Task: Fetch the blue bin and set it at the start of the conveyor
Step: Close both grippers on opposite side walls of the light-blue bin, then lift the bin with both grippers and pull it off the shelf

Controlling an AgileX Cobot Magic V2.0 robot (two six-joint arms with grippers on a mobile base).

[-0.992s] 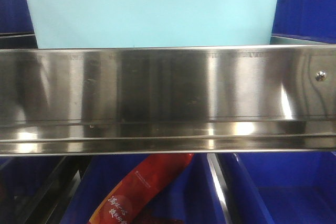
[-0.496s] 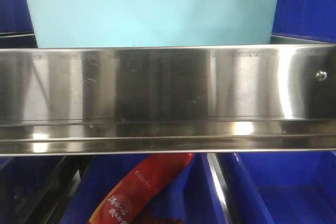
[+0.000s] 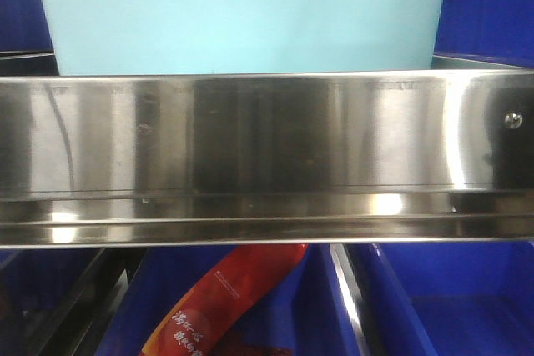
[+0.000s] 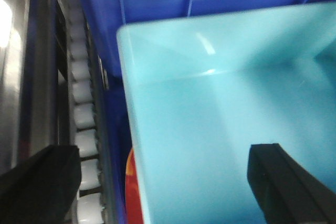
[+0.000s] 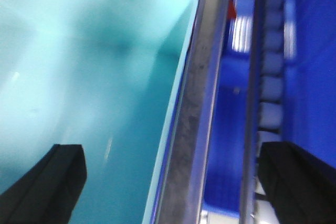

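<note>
The blue bin (image 3: 242, 22) is a pale cyan tub standing on a shelf behind a steel rail, filling the top of the front view. In the left wrist view my left gripper (image 4: 160, 156) is open and straddles the blue bin's (image 4: 220, 129) left wall: one finger hangs inside the tub, the other over the rollers. In the right wrist view my right gripper (image 5: 170, 153) is open astride the blue bin's (image 5: 79, 77) right rim, one finger inside and one outside. Neither gripper touches the wall. The conveyor start is out of view.
A shiny steel rail (image 3: 267, 147) crosses the front view below the tub. Dark blue bins (image 3: 434, 298) and a red packet (image 3: 225, 298) lie beneath it. White rollers (image 4: 84, 114) run left of the tub; a steel bar (image 5: 194, 129) and rollers (image 5: 270, 77) run right.
The reflections on the steel rail have shifted. The tub itself has barely moved.
</note>
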